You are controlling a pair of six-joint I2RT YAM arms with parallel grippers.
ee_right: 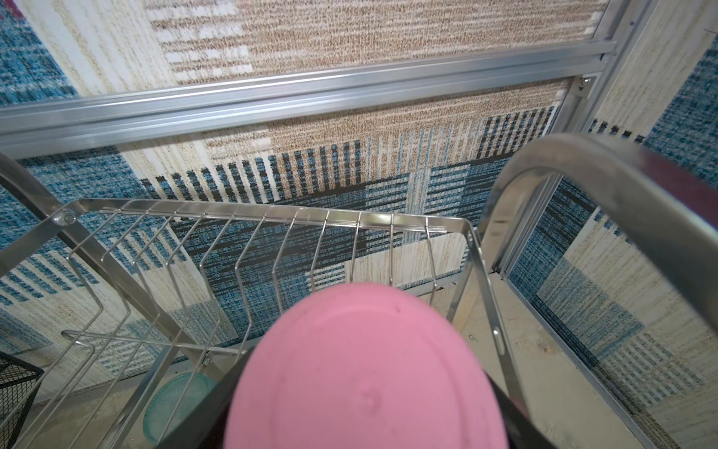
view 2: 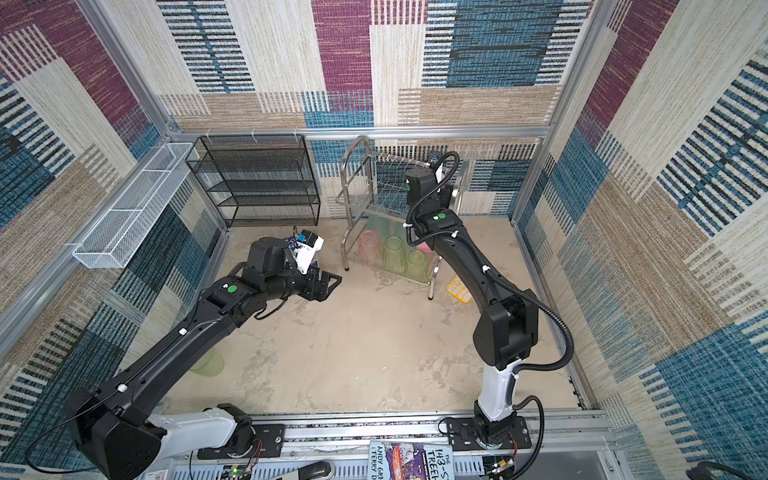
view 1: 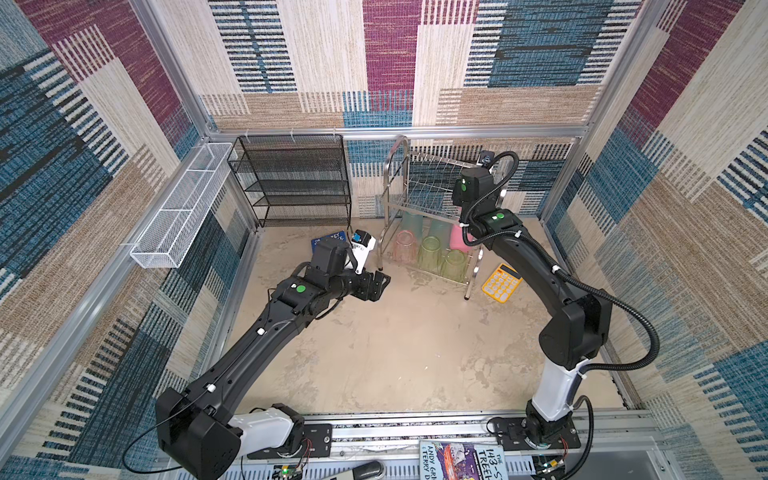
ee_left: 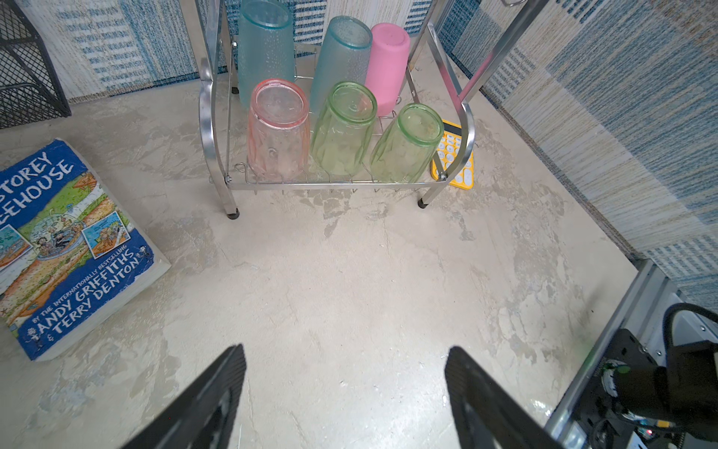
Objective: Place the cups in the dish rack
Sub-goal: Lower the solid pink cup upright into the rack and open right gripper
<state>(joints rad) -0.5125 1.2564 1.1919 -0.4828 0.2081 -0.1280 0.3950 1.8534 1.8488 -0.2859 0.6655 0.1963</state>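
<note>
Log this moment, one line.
left claw: open, empty | right claw: holding pink cup over dish rack | in rack: six cups inverted | floor: yellow-green cup

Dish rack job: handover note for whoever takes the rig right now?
Left gripper: open, empty, above the table in front of the dish rack.
Right gripper: shut on a pink cup by the rack's upper tier.
Done: six upside down on the lower tier: two teal cups, a second pink cup, a salmon cup, two yellow-green cups.
Left: place the held cup; fetch the last yellow-green cup from the table beside the left arm.
</note>
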